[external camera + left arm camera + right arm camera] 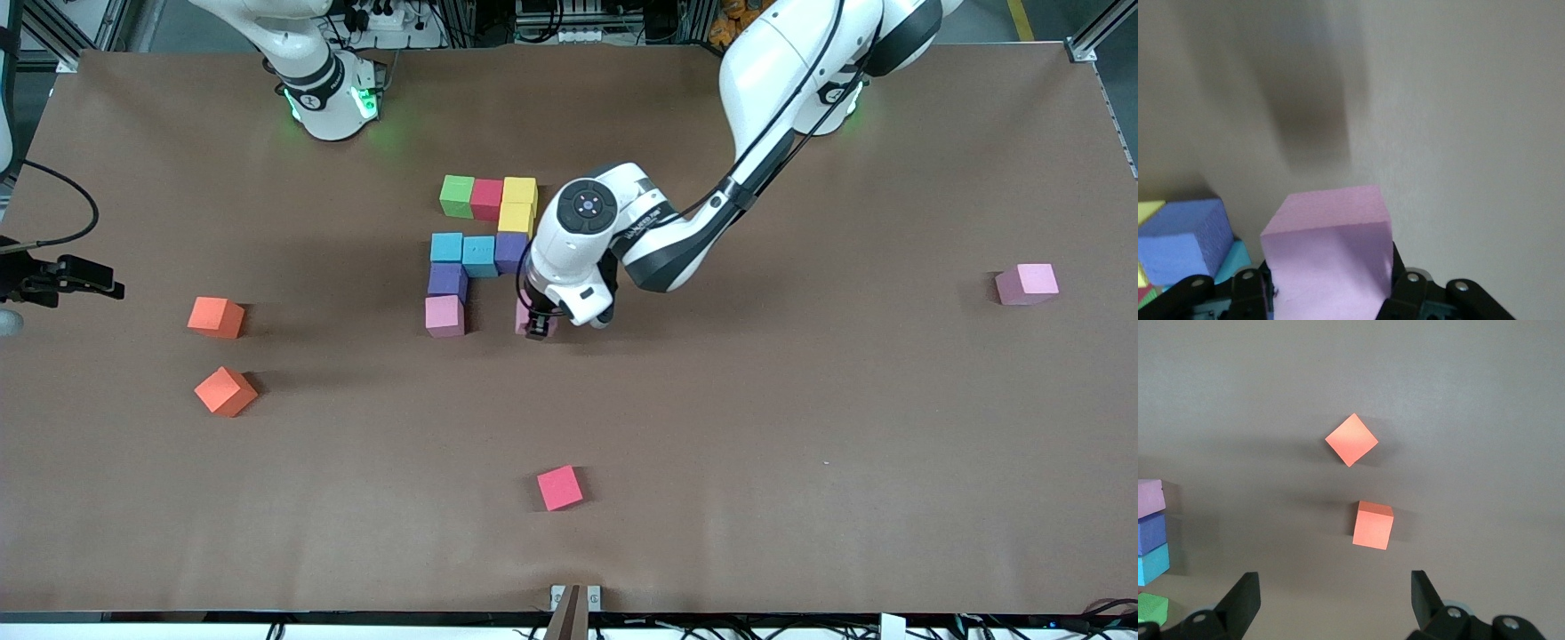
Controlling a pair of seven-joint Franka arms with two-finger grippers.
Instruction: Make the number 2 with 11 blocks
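Note:
The blocks of the number 2 lie mid-table: green (457,196), red (486,198) and yellow (520,189) in a row, a second yellow (516,217), two light blue (446,247) (480,255), purple (511,252), a second purple (447,280), and pink (444,316). My left gripper (538,325) (1328,287) is shut on a pink block (524,313) (1328,227), low over the table one block's gap from the laid pink one. A third pink block (1027,284) sits toward the left arm's end. My right gripper (1331,600) waits open, high over the orange cubes.
Two orange cubes (216,316) (226,390) (1373,525) (1351,440) lie toward the right arm's end. A reddish cube (559,487) sits nearer the front camera than the digit. The left arm's forearm (676,240) hangs over the table beside the digit.

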